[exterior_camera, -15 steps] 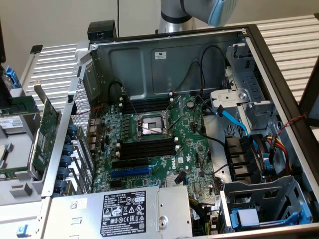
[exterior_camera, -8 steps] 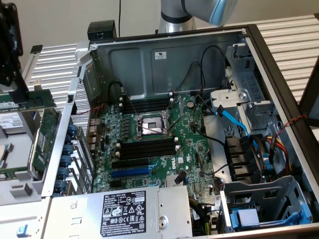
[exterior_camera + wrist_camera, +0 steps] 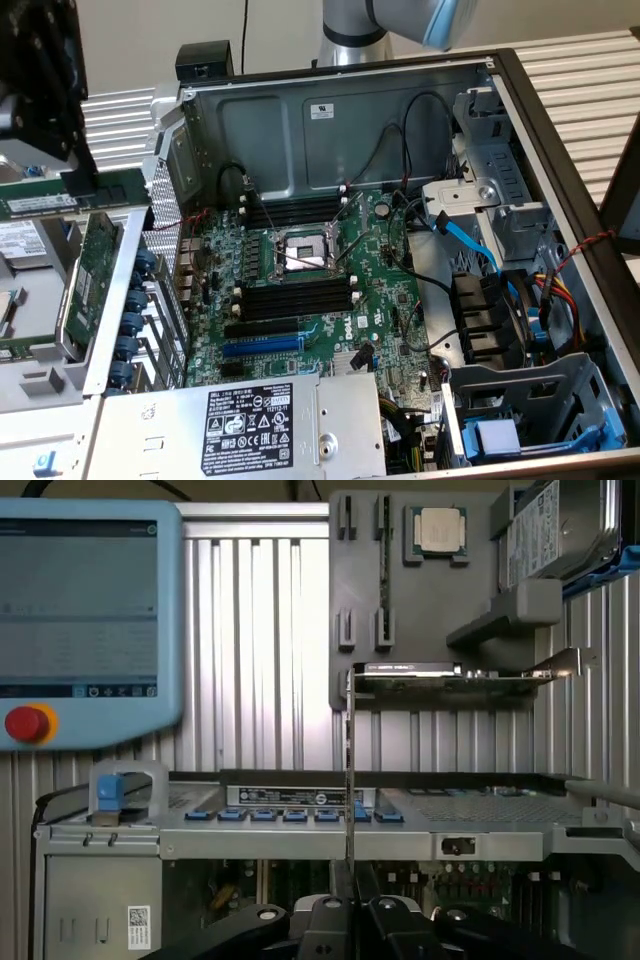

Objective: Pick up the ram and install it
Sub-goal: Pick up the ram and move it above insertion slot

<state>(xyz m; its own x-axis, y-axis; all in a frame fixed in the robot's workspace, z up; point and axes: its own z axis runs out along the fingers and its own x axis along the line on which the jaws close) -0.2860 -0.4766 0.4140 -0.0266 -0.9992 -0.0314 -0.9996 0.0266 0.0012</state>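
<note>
green and thin, the ram is clamped in the end effector, in the air off the exterior view's left of the open computer case. pickup looks done, seating not: the black memory slots inside lie empty. from the wrist, the ram stands edge-on between the jaws; the grey tray beyond carries a processor and an expansion card.

One ram at the exterior view's upper left, one expansion card below it. One open computer case, one motherboard, one CPU socket, two banks of black memory slots, one power supply. The wrist view adds one loose processor and one teach pendant.
</note>
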